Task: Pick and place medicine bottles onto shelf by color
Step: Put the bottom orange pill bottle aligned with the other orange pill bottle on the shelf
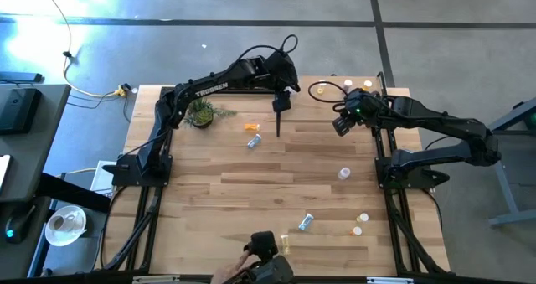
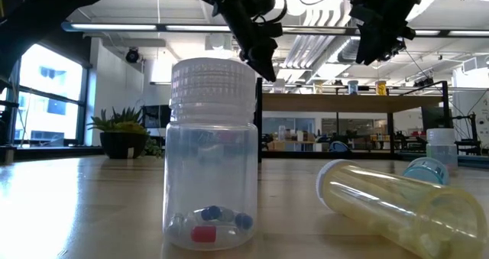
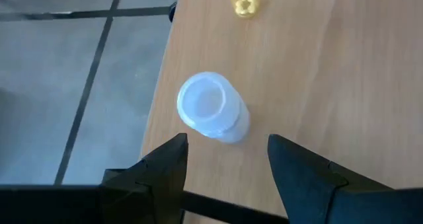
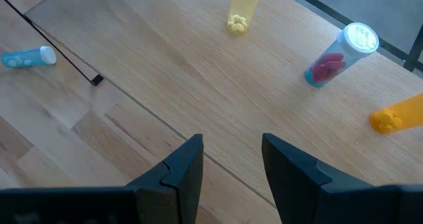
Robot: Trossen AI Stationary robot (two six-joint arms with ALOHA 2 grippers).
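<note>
High view has both arms up at the top of the frame over the shelf (image 1: 322, 108), left gripper (image 3: 228, 161) spread wide just above a clear bottle (image 3: 213, 108) near the shelf edge, right gripper (image 4: 231, 159) parted and empty, more bottles scattered across the table (image 1: 209, 183).

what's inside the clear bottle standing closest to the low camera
The clear bottle holds a few blue pills and one red pill on its bottom. Its ribbed white cap hides anything under the lid.
</note>
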